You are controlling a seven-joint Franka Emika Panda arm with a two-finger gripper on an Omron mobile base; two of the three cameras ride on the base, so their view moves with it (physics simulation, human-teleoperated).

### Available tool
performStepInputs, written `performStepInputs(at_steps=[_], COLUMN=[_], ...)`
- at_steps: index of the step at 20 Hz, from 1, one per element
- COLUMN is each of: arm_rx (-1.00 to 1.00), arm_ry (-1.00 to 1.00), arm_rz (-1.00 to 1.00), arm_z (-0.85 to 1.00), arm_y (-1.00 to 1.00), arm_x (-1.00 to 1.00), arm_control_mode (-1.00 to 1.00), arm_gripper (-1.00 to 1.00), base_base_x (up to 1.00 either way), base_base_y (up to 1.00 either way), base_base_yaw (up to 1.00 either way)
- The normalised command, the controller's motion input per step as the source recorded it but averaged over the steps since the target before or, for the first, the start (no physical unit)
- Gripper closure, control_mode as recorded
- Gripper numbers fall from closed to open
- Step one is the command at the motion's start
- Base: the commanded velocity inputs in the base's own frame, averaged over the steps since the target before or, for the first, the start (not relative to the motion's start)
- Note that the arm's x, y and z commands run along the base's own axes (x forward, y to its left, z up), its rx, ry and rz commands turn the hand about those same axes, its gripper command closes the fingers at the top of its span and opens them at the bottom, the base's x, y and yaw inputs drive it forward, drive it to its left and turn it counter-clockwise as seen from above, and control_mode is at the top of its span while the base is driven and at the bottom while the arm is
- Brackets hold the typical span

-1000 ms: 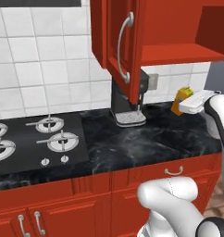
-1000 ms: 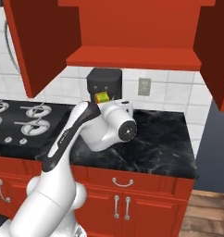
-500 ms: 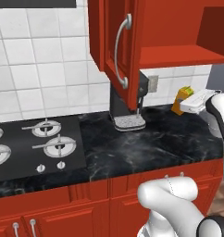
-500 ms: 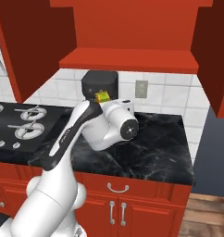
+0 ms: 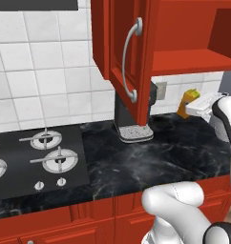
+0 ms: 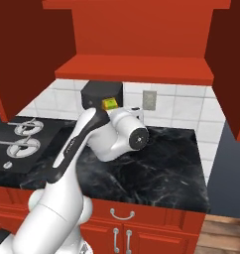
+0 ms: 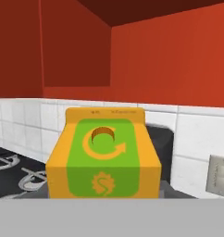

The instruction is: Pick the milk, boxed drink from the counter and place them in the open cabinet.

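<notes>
Stove burners (image 5: 55, 159) far left, the coffee machine (image 5: 131, 119) under the open cabinet (image 5: 184, 59), and there's the boxed drink (image 5: 188, 102) clenched in my gripper (image 5: 196, 106), lifted above the counter (image 5: 160, 152), just below the shelf.

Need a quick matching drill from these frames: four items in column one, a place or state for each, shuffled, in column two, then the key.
Column one:
1. boxed drink
2. open cabinet
3. coffee machine
4. stove

Column two:
A. on the counter against the tiled wall, below the cabinet door
B. close before the hand camera, clamped in the gripper
C. set into the counter at the left
D. mounted on the wall, red shelf bare

Pairs: 1-B, 2-D, 3-A, 4-C
</notes>
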Motion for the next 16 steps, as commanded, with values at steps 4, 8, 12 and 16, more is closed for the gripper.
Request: performStepInputs(at_steps=[4,8,12,16], arm_rx=[0.06,0.02,0.0,0.0], arm_ry=[0.0,0.01,0.03,0.03], arm_rz=[-0.04,-0.03,-0.06,-0.08], arm_z=[0.66,0.87,0.84,0.73], arm_y=[0.0,-0.06,-0.06,-0.08], arm_x=[0.05,0.0,0.0,0.0], arm_control_mode=[-1.0,-1.0,-1.0,-1.0], arm_gripper=[1.0,1.0,1.0,1.0], base_base_x=[0.0,0.0,0.0,0.0], base_base_y=[0.0,0.0,0.0,0.0], base_base_yaw=[0.0,0.0,0.0,0.0])
